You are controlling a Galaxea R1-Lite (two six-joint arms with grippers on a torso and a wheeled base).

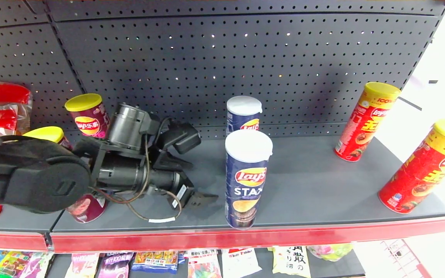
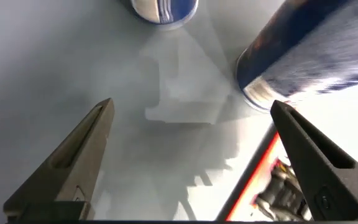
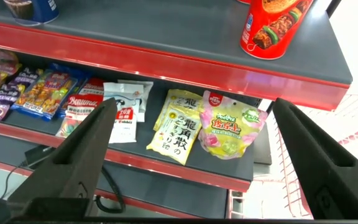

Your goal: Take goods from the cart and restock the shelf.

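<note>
A: Nearest thing first, pls. The right tool [image 3: 194, 102]?

B: Its fingers are spread wide w/ nothing btw them. It hangs low, in front of the lower shelf [image 3: 185, 173] where the snack bags [image 3: 178, 127] lie. I think it is free for the next goods.

A: And on the top shelf [image 1: 315, 181]?

B: The front blue can [image 1: 247, 177] stands upright, near the red front edge. The left tool [image 1: 196, 181] is just beside it, on its left, low over the shelf. It is also spread, pinching nothing, and apart from the can.

A: Why is the can so far forward?

B: Prob. to make a row. The second blue can [image 1: 243, 112] stands right behind it, near the back panel, so same goods go front to back.

A: So this can is placed?

B: It looks so, imo.

A: Other goods?

B: Purple cans [image 1: 87, 114] are behind the left arm. Red cans [image 1: 365, 121] stand well apart on the right. Each sort has its own zone, w/ bare shelf btw them, maybe for more stock.
</note>
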